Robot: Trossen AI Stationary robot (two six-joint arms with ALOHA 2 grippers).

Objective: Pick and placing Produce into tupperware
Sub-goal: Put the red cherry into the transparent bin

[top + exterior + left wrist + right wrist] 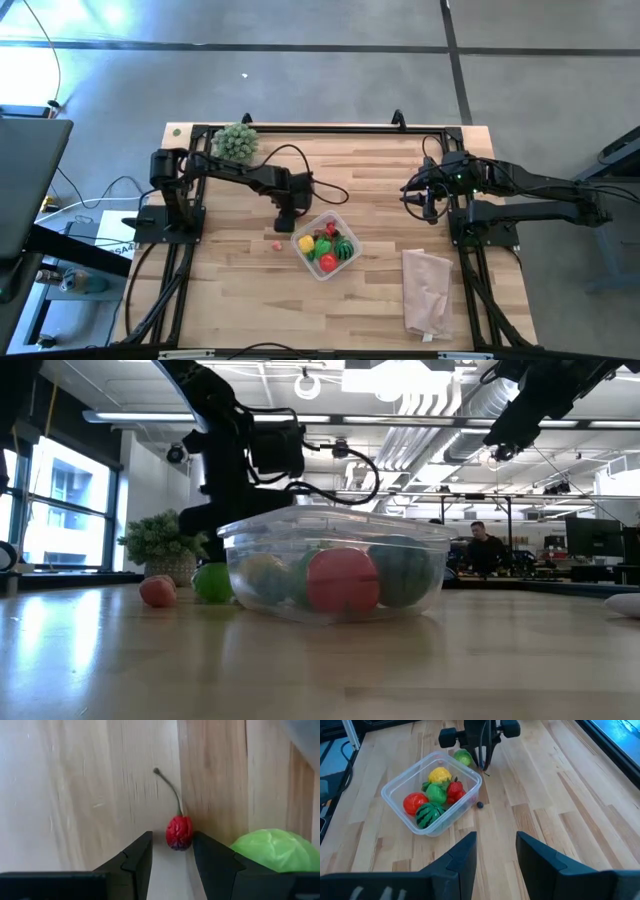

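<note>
The clear tupperware (327,246) stands mid-table and holds a yellow, a red and a green toy and a striped watermelon ball (429,813). My left gripper (172,850) points down at the table just beside the tupperware's far-left side (287,222), open. A small red cherry with a thin stem (179,832) lies on the wood between its fingertips, close against one finger. A green ball (272,850) rests on the table next to it. A small red fruit (277,245) and a tiny dark ball (480,805) also lie loose. My right gripper (495,850) waits open at the right. My left gripper comes from above with one finger (210,855) right against the cherry's side (187,834); I cannot tell whether it touches. The cherry lies on the table, stem pointing away from the fingers.
A grey-green bushy ball (236,141) sits at the far left corner. A pale pinkish bag (428,290) lies near the right front. Black cables loop across the far part of the table (330,190). Bare wood stretches along the near edge.
</note>
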